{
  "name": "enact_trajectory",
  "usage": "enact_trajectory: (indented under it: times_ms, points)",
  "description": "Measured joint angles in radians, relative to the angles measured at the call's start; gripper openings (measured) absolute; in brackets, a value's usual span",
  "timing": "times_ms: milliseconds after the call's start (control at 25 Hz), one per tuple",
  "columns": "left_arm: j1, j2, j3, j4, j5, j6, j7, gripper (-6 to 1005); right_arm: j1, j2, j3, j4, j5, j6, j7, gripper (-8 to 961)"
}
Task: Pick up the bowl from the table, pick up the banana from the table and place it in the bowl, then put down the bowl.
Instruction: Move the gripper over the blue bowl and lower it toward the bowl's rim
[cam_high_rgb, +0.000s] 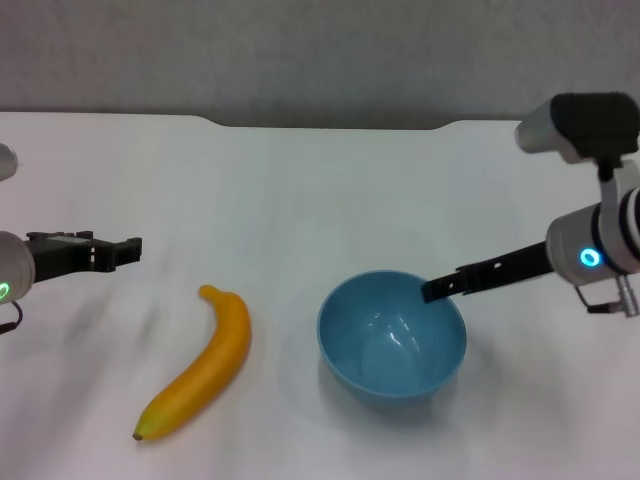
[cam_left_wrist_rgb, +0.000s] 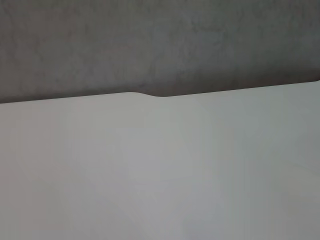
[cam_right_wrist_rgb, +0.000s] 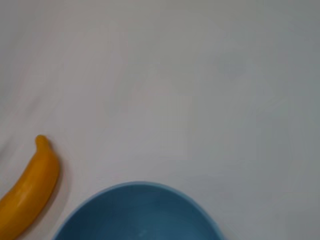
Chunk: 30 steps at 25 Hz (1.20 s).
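The light-blue bowl (cam_high_rgb: 392, 338) stands on the white table (cam_high_rgb: 300, 190), right of centre near the front. The yellow-orange banana (cam_high_rgb: 200, 365) lies to its left, with its dark tip toward the front. My right gripper (cam_high_rgb: 436, 290) reaches in from the right, and its tip is at the bowl's far right rim. My left gripper (cam_high_rgb: 125, 250) hovers at the left, apart from the banana and behind it. The right wrist view shows the bowl's rim (cam_right_wrist_rgb: 140, 192) and the banana's stem end (cam_right_wrist_rgb: 35, 175). The left wrist view shows the bare table (cam_left_wrist_rgb: 160, 175) and the grey wall behind it.
The table's far edge has a shallow notch (cam_high_rgb: 330, 125), with a grey wall (cam_high_rgb: 320, 50) behind it. The same edge and wall show in the left wrist view (cam_left_wrist_rgb: 150, 95). Bare tabletop lies behind the bowl and the banana.
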Motion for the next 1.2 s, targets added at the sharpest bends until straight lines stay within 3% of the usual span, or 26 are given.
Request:
enact_trajectory:
  times_ms: [480,840,1040,1200]
  points:
    - [0.000,-0.003,0.002,0.001,-0.003,0.028,-0.001,686,0.022,0.003,-0.049,0.118,0.024,-0.053,-0.026,880]
    - [0.000,-0.005,0.001,0.022,-0.012,0.049,-0.003,678,0.025,0.005,-0.104,0.174,0.129,-0.104,-0.097,879]
    - [-0.002,-0.005,0.002,0.024,-0.013,0.050,-0.003,674,0.027,0.003,-0.109,0.184,0.128,-0.105,-0.098,799]
    - [-0.002,-0.005,0.002,0.026,-0.013,0.050,-0.003,671,0.029,0.001,-0.110,0.193,0.125,-0.107,-0.097,644]
